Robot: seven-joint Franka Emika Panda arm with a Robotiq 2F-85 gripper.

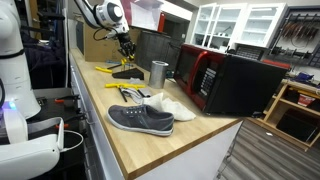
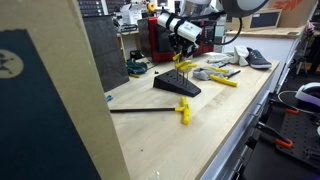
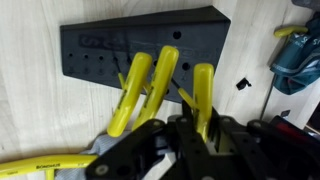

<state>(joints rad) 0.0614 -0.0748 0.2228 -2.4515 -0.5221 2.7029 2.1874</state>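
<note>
Wooden workbench [image 1: 200, 138], perhaps white cabinets [image 1: 240, 20].

The wooden workbench [image 1: 190, 140] carries a black wedge block [image 2: 176, 88], a metal cup [image 1: 158, 73], a grey shoe [image 1: 140, 119] and a microwave [image 1: 225, 80].

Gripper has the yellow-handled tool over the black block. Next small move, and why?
Probably ease straight down without loosening the grip. The gripper clamps the yellow-handled tool right above the black block. The tool overlaps the block's holed face, but whether it touches is unclear.
</note>
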